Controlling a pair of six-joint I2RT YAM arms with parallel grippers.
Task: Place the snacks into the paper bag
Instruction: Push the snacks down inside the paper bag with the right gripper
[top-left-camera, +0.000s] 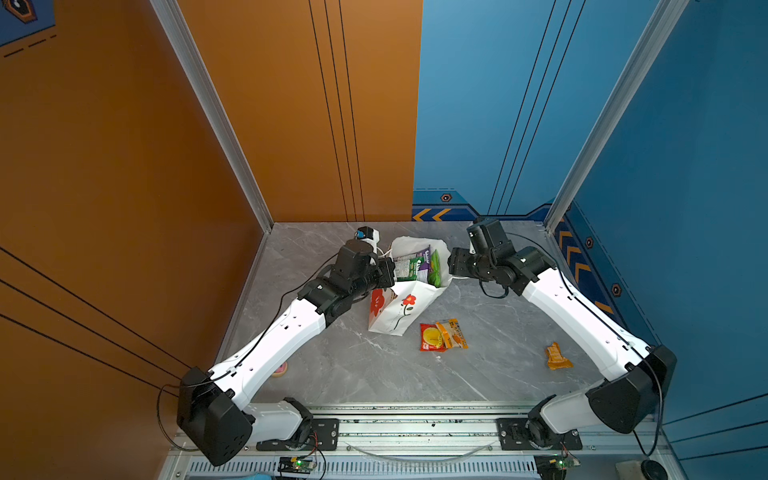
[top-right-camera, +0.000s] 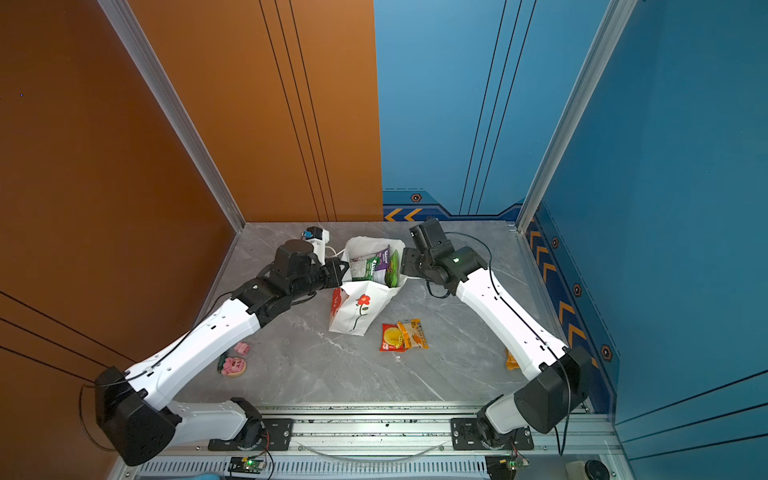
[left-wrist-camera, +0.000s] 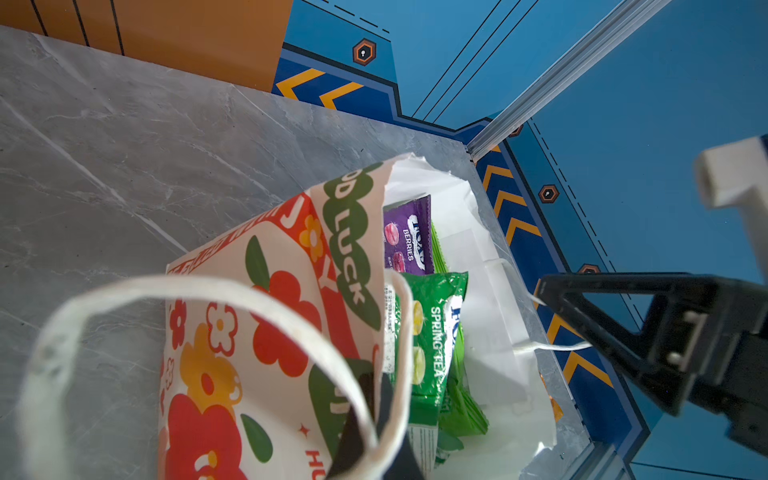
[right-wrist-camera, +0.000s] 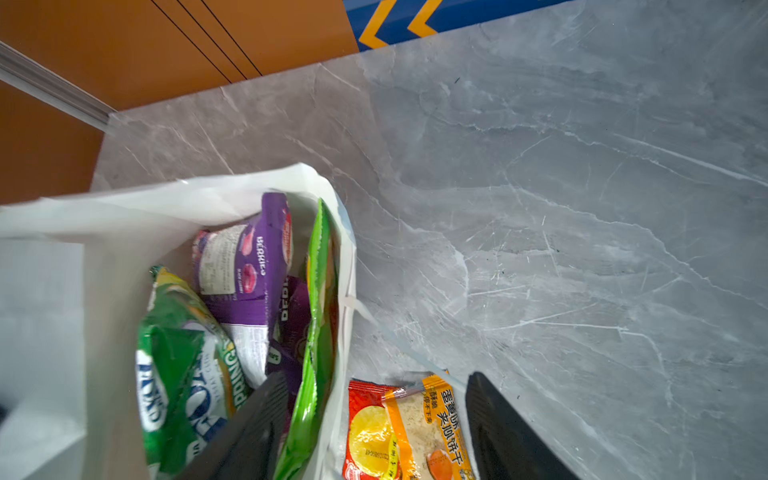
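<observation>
Standing toward the back of the grey marbled surface (top-left-camera: 374, 374), the paper bag (top-left-camera: 399, 311) is white and creased, its mouth gaping open. Its front carries a red flower on a thin dark stem; the left wrist view shows a side panel (left-wrist-camera: 270, 291) crowded with red and orange blossoms and green lettering ending in "LUCK". A white cord handle (left-wrist-camera: 208, 286) loops up from that side.

At least four snacks are inside the bag, standing on edge: two purple packets (right-wrist-camera: 249, 266) marked "BERRIES", a green-and-white packet (right-wrist-camera: 183, 374) and a bright green packet (right-wrist-camera: 318, 332) against the bag's right wall.

The left hand (top-left-camera: 388, 272) is closed on the bag's left rim. The right hand (right-wrist-camera: 376, 376) hangs over the right rim with its jaws apart and nothing between them – one jaw above the mouth, one outside the bag.

In front of the bag and to its right lie a red packet (top-left-camera: 432, 337) with a yellow circle and an orange packet (top-left-camera: 455, 332) overlapping it. A second orange packet (top-left-camera: 557, 356) lies well apart, near the right arm.
</observation>
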